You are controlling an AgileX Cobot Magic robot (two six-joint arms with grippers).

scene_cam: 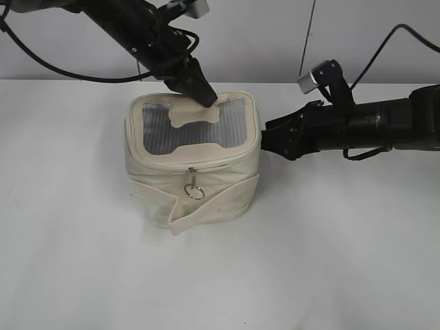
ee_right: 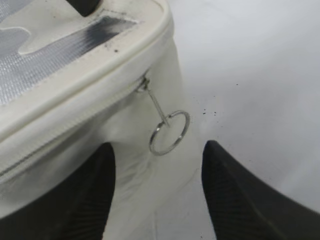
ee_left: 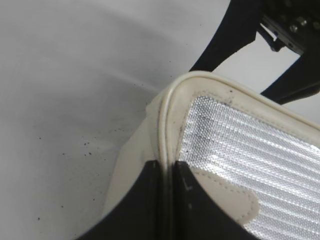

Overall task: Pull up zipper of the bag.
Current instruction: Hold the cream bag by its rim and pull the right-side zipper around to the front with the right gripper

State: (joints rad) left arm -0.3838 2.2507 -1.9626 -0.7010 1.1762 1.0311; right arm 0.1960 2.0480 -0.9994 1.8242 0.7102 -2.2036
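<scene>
The bag (scene_cam: 192, 168) is a small boxy form of soft cream fabric; it stands upright near the middle of the white bench (scene_cam: 330, 261). Its top is a grey mesh panel (scene_cam: 172, 134) with ribbed sheen, carrying a smooth cream patch (scene_cam: 194, 115), and a wide cream strap (scene_cam: 206, 206) wraps the lower side.

You see the zipper (scene_cam: 194, 184) as a thin cream track under the piped top rim; its silver slider sits at the centre of the front face with a round wire ring hanging below. The right wrist view resolves what the exterior view cannot — a thin metal link joining slider to ring (ee_right: 169, 132), and the fine teeth of the track running left.

The left hand (scene_cam: 203, 96) bears down on the rear of the top panel at the patch. In the left wrist view, its dark fingers (ee_left: 150, 200) lie nearly together with only the piped rim in the narrow gap — you can read this hand as pinched on the bag's edge.

The right hand (ee_right: 157, 190) shows two ribbed black fingers spread wide, the ring hanging between and just above them, untouched. In the exterior view this hand (scene_cam: 271, 141) sits just beside the bag's right wall.

The bag's contents are hidden.
</scene>
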